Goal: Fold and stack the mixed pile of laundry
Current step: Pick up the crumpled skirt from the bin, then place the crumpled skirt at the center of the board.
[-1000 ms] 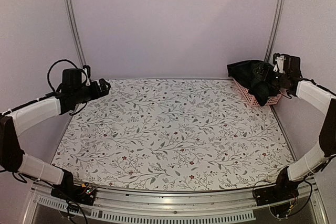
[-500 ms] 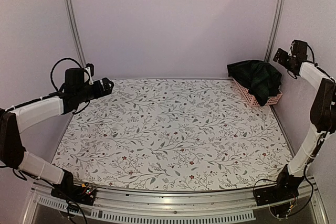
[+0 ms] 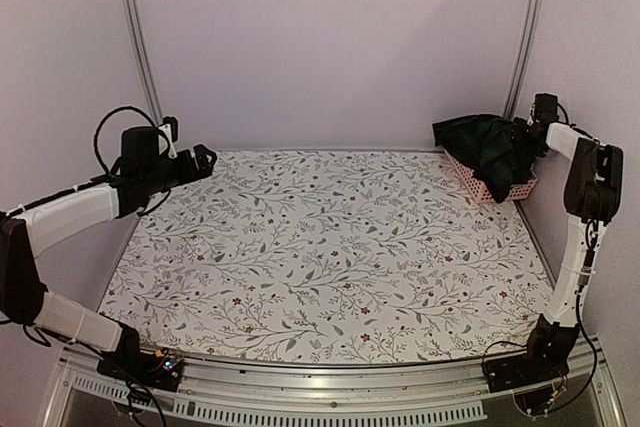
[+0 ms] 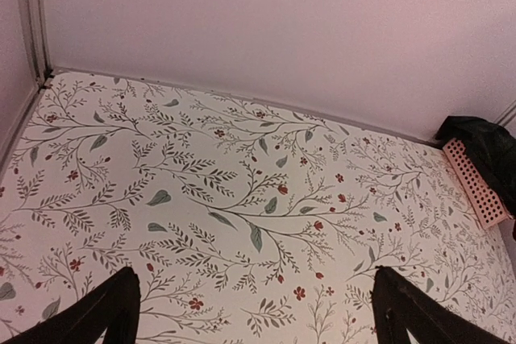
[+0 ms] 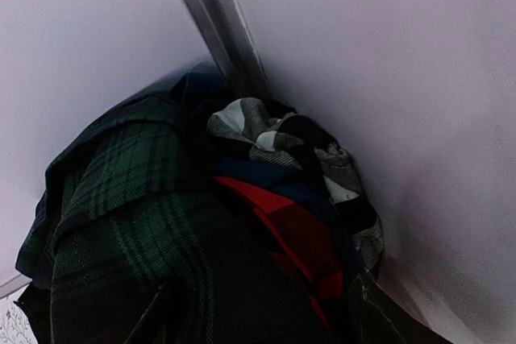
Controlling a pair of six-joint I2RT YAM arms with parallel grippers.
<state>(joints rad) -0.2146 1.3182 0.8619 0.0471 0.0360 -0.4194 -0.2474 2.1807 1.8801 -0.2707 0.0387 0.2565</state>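
The laundry pile [image 3: 487, 147] is heaped in the pink basket [image 3: 500, 189] at the table's far right corner. In the right wrist view a dark green tartan piece [image 5: 121, 175] lies on the left, a red-and-black flannel [image 5: 298, 235] in the middle, and a grey-and-white checked piece [image 5: 274, 134] behind. My right gripper [image 3: 527, 135] hangs at the pile's back right; in its wrist view it [image 5: 270, 320] is open, fingers apart just over the clothes. My left gripper [image 3: 203, 159] is open and empty above the table's far left, also in its wrist view [image 4: 258, 316].
The white leaf-patterned cloth [image 3: 330, 247] covers the table. The basket [image 4: 476, 187] with dark clothes [image 4: 488, 138] shows at the right of the left wrist view. Walls close in behind and on both sides; a metal post [image 5: 218, 22] stands right behind the pile.
My right arm pulled up and back from over the basket toward the right wall, then came down again at the pile's back right. The left arm barely moved.
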